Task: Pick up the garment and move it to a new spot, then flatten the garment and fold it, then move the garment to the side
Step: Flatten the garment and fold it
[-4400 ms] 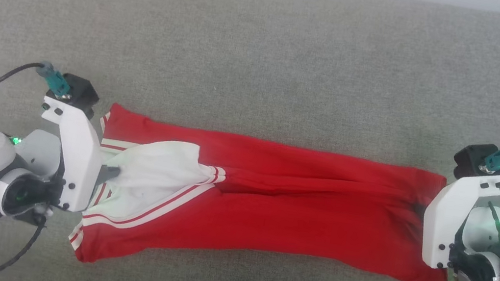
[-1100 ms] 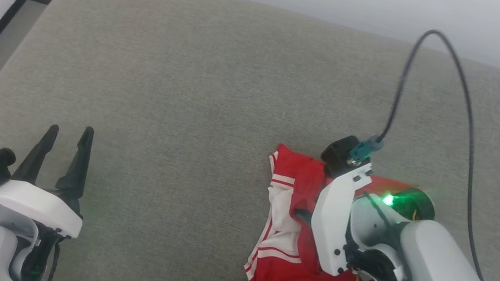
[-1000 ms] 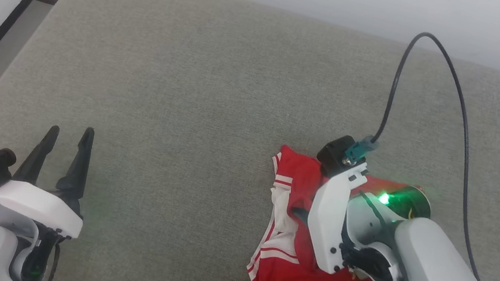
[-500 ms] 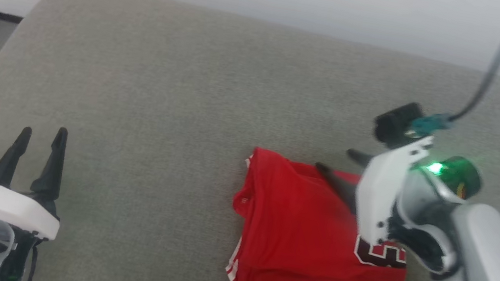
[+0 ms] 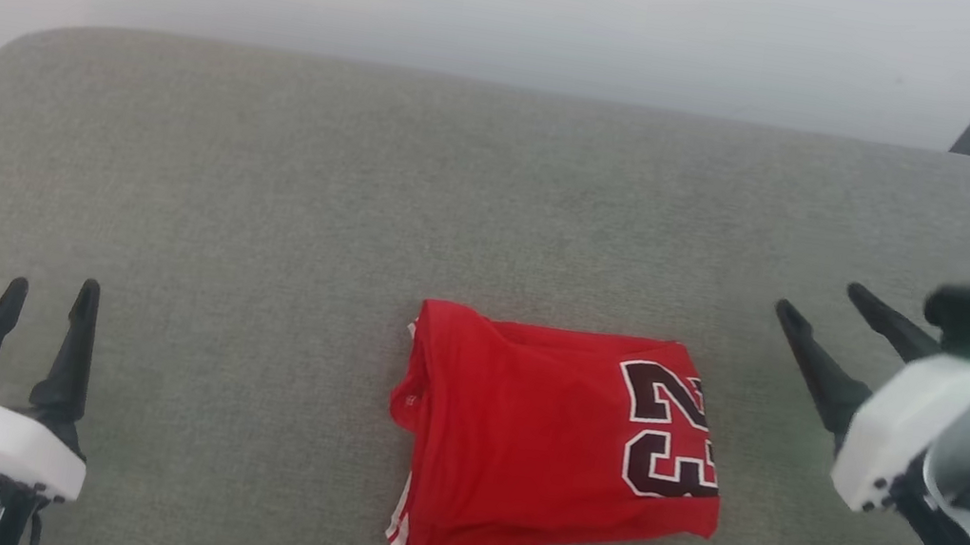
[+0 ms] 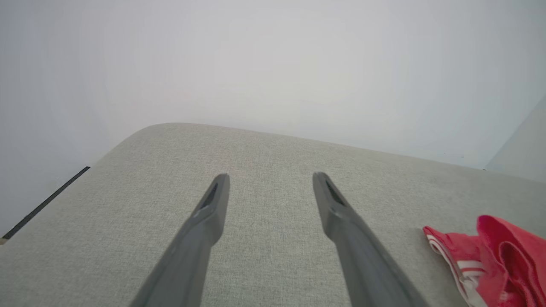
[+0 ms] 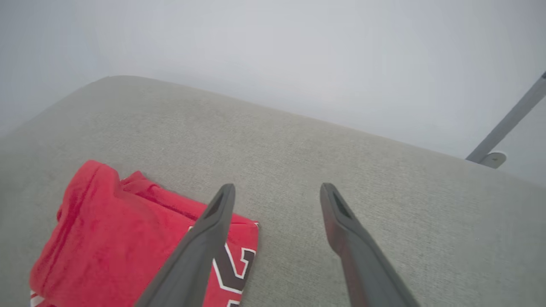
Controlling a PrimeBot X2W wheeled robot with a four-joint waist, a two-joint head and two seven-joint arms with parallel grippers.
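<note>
Both grippers are empty, fingers spread wide: my left gripper (image 5: 53,285) sits well apart from the garment (image 5: 550,446), and my right gripper (image 5: 818,298) is near its right edge, not touching. The garment lies folded in a compact red block on the grey cushion (image 5: 268,182), "23" facing up. It's light, limp cloth whose layers will likely slide. I'd pinch the whole stack at an edge, though I can't tell how many layers there are.
</note>
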